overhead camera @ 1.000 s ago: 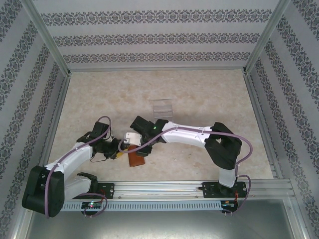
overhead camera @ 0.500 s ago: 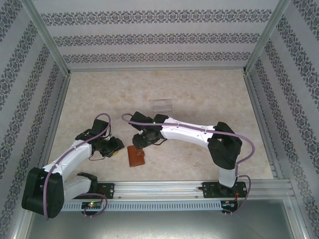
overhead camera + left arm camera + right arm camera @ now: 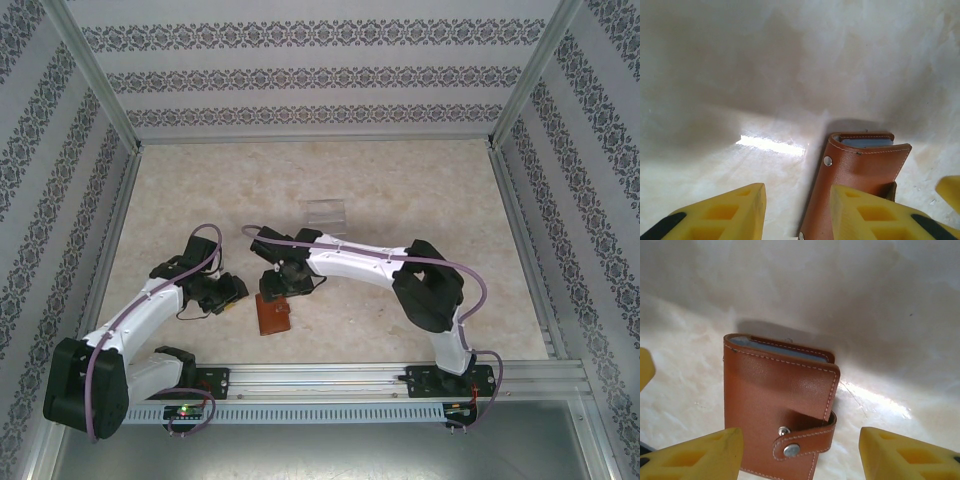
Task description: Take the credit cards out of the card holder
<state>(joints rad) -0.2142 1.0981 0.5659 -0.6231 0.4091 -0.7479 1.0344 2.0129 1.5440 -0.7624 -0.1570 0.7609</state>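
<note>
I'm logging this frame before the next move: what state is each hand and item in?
holder: folded shut, flat on the table, strap wrapped over the front; the snap is not fastened.
left hand: open, holding nothing.
right hand: open, holding nothing, over the holder.
clear rack: upright on the table, apart from both arms.

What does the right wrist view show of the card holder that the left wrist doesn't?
Right wrist: the card holder front, its strap tab unsnapped, ahead of the open right fingers. Left wrist: its side with a rivet, just past the open left fingers, plus a glare streak on the table. Both: closed brown leather with a grey-blue pocket edge at the top.
</note>
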